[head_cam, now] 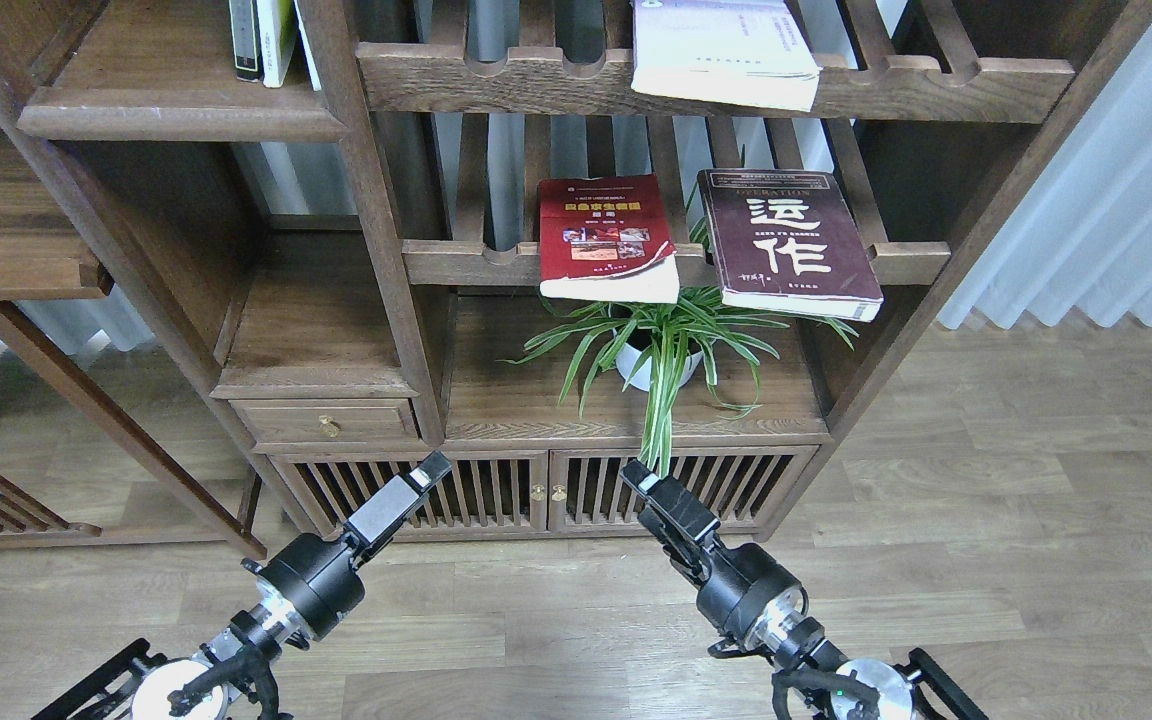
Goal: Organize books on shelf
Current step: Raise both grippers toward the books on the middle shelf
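Thick dark maroon paperback (789, 245) flat on slatted rack, spine fore-aft, straight above right gripper (642, 484) — nearer arm. Red paperback (608, 238) just left of it. Both grippers low; left gripper (429, 468) too — finger gaps unreadable.

Well above both grippers' fingertips, the red book (608, 238) and maroon book (786, 243) lie flat on a slatted rack (456, 262); the fingers look closed, perhaps.
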{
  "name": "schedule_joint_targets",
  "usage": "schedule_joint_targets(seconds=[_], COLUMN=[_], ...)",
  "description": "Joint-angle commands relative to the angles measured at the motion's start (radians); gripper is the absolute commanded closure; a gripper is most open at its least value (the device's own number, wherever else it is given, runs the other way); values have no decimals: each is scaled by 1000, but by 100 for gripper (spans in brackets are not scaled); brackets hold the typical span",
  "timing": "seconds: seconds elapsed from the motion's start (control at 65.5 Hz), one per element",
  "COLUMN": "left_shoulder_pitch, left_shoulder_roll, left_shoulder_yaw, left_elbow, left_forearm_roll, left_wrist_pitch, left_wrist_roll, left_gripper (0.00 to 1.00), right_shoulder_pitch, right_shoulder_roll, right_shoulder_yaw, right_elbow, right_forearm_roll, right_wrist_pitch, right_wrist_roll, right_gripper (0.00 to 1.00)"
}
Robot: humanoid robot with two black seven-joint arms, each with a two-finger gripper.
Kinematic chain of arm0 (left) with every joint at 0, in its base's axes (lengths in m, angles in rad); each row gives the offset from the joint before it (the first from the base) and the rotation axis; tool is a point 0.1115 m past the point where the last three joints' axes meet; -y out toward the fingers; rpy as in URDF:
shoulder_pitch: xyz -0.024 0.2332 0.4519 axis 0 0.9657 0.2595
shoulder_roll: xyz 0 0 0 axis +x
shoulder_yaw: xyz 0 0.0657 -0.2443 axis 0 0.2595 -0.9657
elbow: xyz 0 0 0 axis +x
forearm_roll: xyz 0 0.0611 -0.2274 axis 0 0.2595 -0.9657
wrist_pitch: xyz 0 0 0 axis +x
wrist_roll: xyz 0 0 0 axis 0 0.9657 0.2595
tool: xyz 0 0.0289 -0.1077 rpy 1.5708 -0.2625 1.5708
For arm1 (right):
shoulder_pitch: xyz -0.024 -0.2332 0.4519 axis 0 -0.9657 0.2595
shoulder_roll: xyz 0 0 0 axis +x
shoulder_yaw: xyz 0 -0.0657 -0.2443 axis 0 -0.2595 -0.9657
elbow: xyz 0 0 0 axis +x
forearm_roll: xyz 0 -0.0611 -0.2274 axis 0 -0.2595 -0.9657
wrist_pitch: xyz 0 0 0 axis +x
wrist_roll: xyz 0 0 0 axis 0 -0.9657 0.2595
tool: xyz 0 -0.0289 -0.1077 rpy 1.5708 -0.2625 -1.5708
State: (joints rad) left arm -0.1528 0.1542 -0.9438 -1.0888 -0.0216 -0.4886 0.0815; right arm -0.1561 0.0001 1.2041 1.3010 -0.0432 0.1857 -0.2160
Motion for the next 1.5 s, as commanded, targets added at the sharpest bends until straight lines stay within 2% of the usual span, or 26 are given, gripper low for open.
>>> schedule_joint_targets(seconds=[0.0,0.046,0.244,0.504,0.718,0.764,1.008,1.482], left_shoulder_pitch=[-5,-5,-7,-5,-7,-7,-4,24], left_shoulder_roll=[-13,-13,-12,-10,-10,-10,-10,28], left_shoulder_yaw=[-15,-23,-41,-33,-43,-44,-52,-135], left_elbow=[21,20,36,92,92,93,98,99], left_forearm_roll=[2,-1,0,0,-1,0,-1,-1], left_wrist_pitch=[0,0,0,0,0,0,0,0], left_wrist_roll=[13,26,30,29,24,26,26,26], left_gripper=[0,0,0,0,0,0,0,0], right_shoulder_pitch=[1,1,1,16,50,47,66,199], right_shoulder_roll=[0,0,0,0,0,0,0,0], right_shoulder_yaw=[0,0,-1,-6,-21,-23,-69,-106], right_elbow=[0,0,-2,-26,-77,-77,-118,-176], right_forearm_roll=[-1,0,-1,0,2,3,5,3], right_wrist_pitch=[0,0,1,3,3,11,195,196], right_wrist_roll=[1,0,1,4,9,9,6,3], right_gripper=[1,1,1,1,1,1,1,1])
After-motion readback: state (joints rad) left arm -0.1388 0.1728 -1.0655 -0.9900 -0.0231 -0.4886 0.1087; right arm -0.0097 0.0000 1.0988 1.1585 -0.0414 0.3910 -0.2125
